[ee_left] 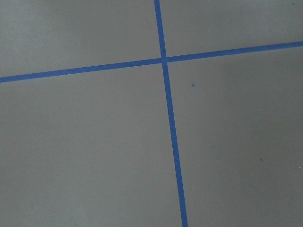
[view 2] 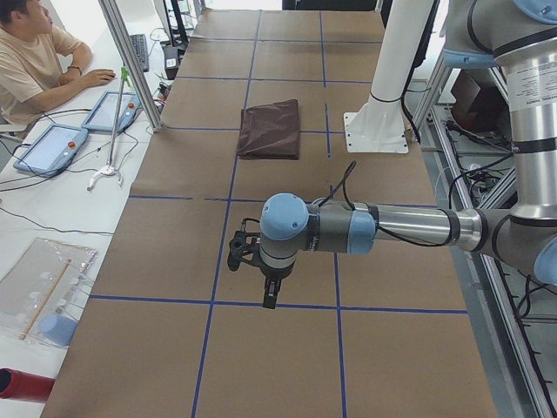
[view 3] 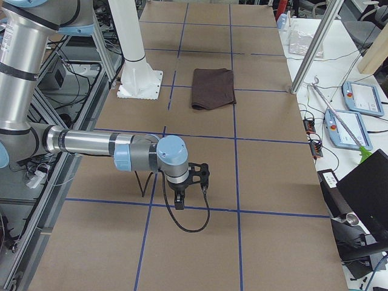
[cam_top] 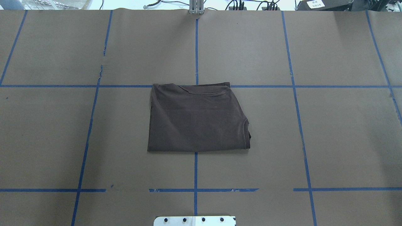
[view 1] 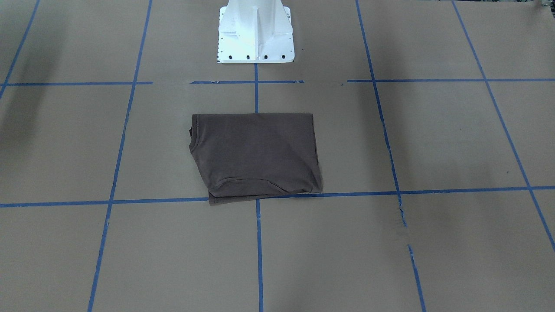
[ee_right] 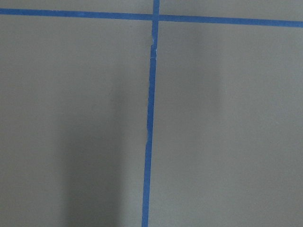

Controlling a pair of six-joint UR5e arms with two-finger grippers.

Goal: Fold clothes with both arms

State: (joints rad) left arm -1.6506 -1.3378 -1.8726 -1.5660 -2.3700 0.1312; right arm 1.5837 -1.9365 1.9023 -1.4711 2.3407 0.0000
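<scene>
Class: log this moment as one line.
dark brown-grey T-shirt: folded, lying flat | left tool: off shirt | right tool: off shirt

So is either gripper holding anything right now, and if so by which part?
Nothing is held. The T-shirt lies folded on the table, well apart from the left gripper and the right gripper, and no cloth shows at either.

The table (cam_top: 47, 131) was covered in brown paper, marked into squares by blue tape lines (cam_top: 196, 47). Beyond its far edge a person (view 2: 30, 61) was seated at a side bench, where two blue-rimmed tablets (view 2: 50, 148) were laid flat. A clear plastic bag (view 2: 39, 283) and a red cylinder (view 2: 22, 385) were seen off the table's far left corner.
</scene>
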